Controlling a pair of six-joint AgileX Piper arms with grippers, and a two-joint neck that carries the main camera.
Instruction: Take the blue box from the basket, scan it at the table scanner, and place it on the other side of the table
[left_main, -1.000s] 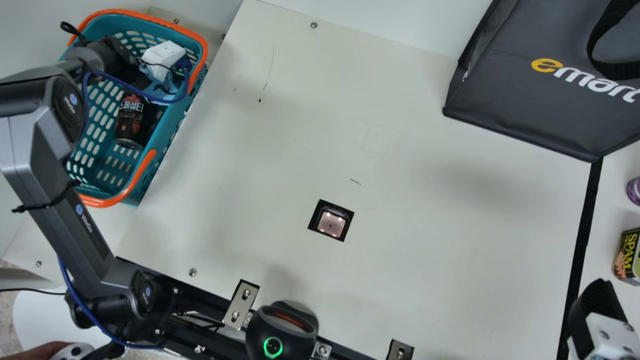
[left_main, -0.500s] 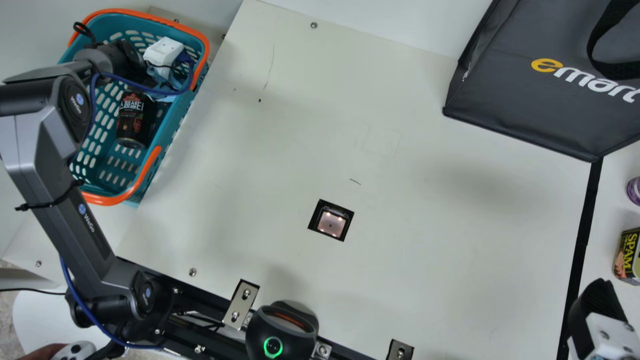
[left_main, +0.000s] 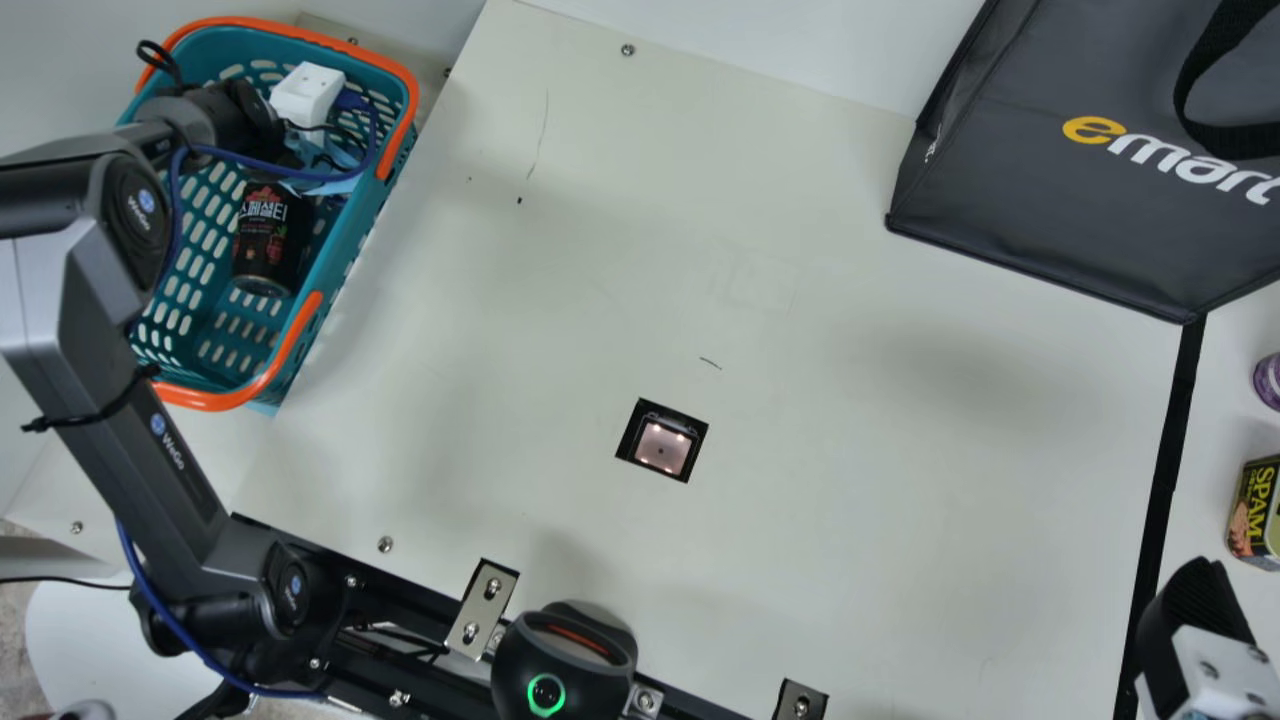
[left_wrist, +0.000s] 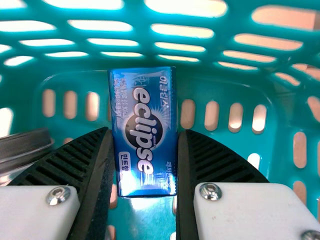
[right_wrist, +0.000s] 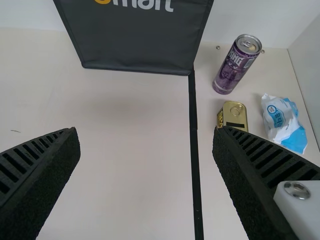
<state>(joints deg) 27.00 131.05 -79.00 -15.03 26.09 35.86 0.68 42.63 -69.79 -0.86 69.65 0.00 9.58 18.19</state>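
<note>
In the main view my left gripper (left_main: 308, 92) is down in the far part of the teal basket (left_main: 398, 150). The left wrist view has the blue box (left_wrist: 145, 132) between the black fingers of my left gripper (left_wrist: 145, 131), which lie close along its two sides and are shut on it; basket wall (left_wrist: 225, 82) stands behind. The table scanner (left_main: 661, 445) is a lit square window in the tabletop. My right gripper (left_main: 1195, 605) is at the main view's lower right; in the right wrist view my right gripper (right_wrist: 145, 135) stands open with nothing between its fingers.
A dark can (left_main: 268, 240) lies in the basket. A black bag (left_main: 1040, 170) stands at the far right. Past the black tape line (left_main: 1165, 480) are a purple can (right_wrist: 237, 64), a small tin (right_wrist: 233, 116) and a blue-white packet (right_wrist: 284, 122). A round scanner unit (left_main: 562, 665) is at the near edge.
Over the last second the left gripper shifted slightly right, then back left and a little up in the main view. The basket moved slightly in the first half second. My right gripper has not moved.
</note>
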